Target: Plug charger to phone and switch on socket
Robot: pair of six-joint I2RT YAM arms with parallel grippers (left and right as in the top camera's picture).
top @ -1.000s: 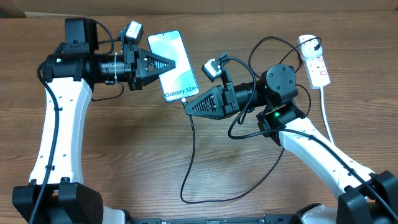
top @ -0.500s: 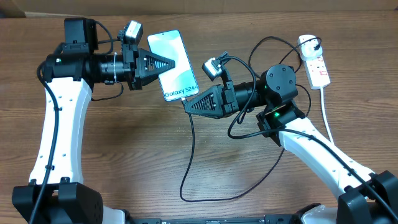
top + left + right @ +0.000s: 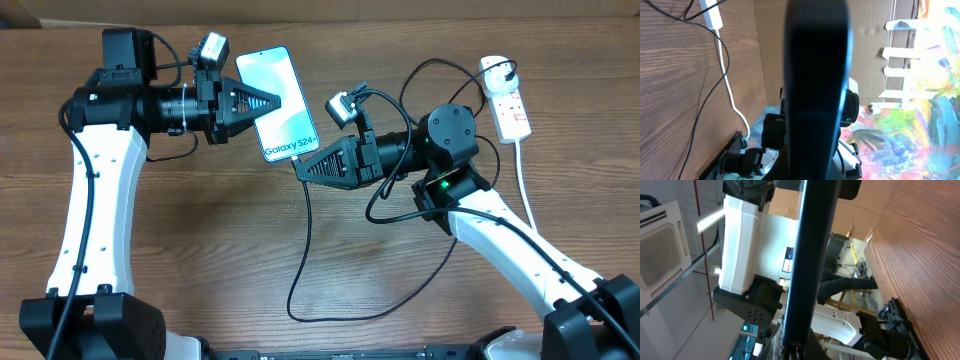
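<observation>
Near the middle of the table (image 3: pixel 200 230), your phone (image 3: pixel 285 110) sits between both tools: the left tool (image 3: pixel 272 100), closed narrow, overlaps its left edge; the right tool (image 3: pixel 300 168), closed too, meets its bottom edge beside the charger (image 3: pixel 305 250). Its screen reads "Galaxy S24+". Your socket (image 3: pixel 510 105) lies far right.

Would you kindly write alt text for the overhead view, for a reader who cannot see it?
Over a wooden table, the left gripper pinches the left edge of the lit phone while the right gripper grips the charger at its bottom edge. The charger loops across toward the white socket at far right.
</observation>
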